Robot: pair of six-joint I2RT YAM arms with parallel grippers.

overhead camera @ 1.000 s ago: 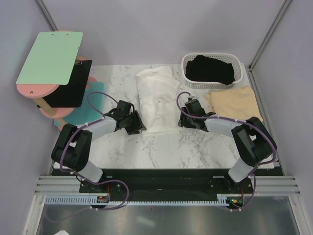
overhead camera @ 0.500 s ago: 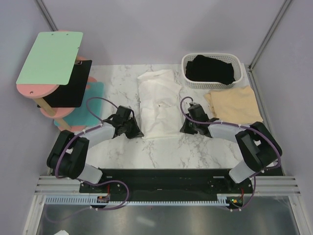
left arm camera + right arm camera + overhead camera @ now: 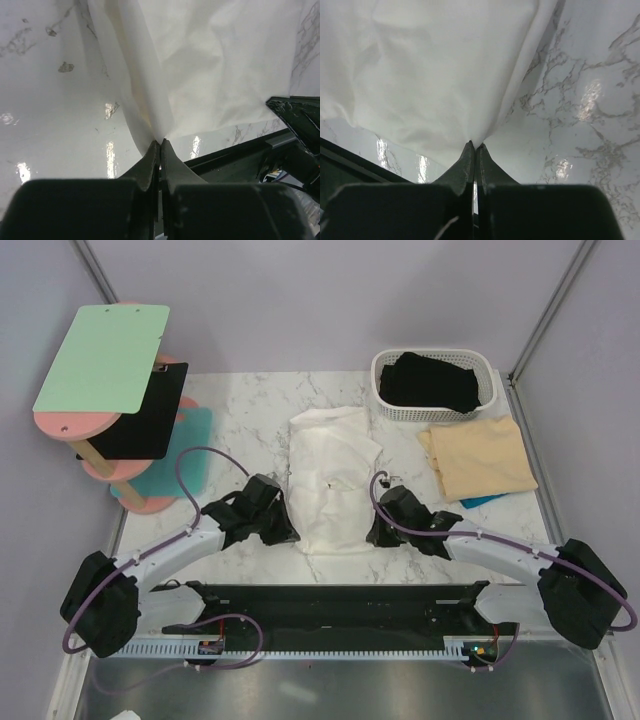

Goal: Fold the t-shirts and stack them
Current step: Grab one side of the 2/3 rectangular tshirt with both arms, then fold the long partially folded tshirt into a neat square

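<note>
A white t-shirt (image 3: pixel 335 475) lies lengthwise on the marble table (image 3: pixel 240 410), folded into a long strip. My left gripper (image 3: pixel 290 533) is shut on its near left corner, and in the left wrist view the gripper (image 3: pixel 160 142) pinches the white cloth (image 3: pixel 200 65). At the near right corner my right gripper (image 3: pixel 372 532) is shut too, the gripper (image 3: pixel 474 145) nipping the cloth (image 3: pixel 430 70). A tan t-shirt (image 3: pixel 478 457) lies folded at the right. A black t-shirt (image 3: pixel 432 380) sits in the white basket (image 3: pixel 384 392).
At the left stands a pink tiered stand (image 3: pixel 70 425) with a green board (image 3: pixel 102 355) and a black sheet (image 3: pixel 140 425); a teal cloth (image 3: pixel 185 455) lies under it. Something blue (image 3: pixel 482 500) peeks from under the tan shirt. The black base rail (image 3: pixel 340 605) runs along the near edge.
Both grippers have shut on the white shirt's near corners and drawn toward the near edge, pulling the shirt with them. Both arms have stretched out lower and wider.
</note>
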